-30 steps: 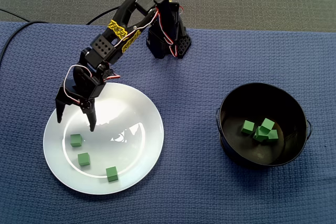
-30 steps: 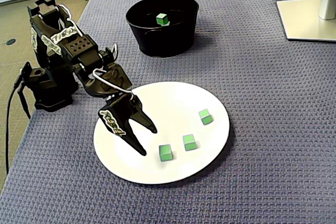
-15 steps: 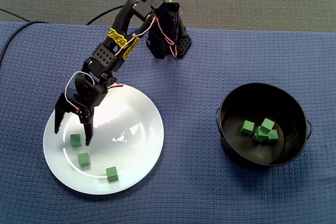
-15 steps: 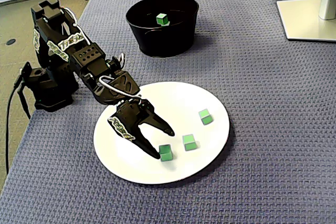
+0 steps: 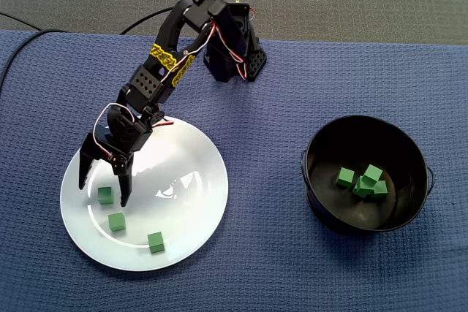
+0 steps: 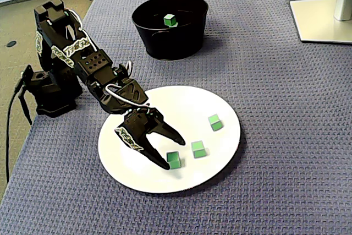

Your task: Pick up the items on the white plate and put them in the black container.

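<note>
Fixed view — small green cubes (image 5: 106,195)

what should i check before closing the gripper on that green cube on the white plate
1. Black two-finger gripper open: ok, jaws spread wide.
2. Nearest small green cube between the fingers: ok, in both fixed views.
3. Fingertips down at cube height: cannot tell.
4. Other two green cubes apart from the fingers on the round white plate: ok.
5. Round black container unblocked: ok.
</note>
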`<state>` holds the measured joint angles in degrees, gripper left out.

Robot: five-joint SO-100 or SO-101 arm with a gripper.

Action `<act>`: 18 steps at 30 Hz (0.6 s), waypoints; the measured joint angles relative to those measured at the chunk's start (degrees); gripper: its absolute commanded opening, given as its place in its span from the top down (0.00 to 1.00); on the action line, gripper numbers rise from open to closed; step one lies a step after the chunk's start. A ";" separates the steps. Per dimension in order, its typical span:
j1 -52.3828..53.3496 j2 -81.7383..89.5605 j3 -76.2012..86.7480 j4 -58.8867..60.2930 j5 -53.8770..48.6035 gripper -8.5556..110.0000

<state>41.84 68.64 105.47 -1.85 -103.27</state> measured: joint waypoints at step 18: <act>0.00 -0.53 3.43 -2.55 0.79 0.78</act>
<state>41.84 68.12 108.90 -4.39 -102.48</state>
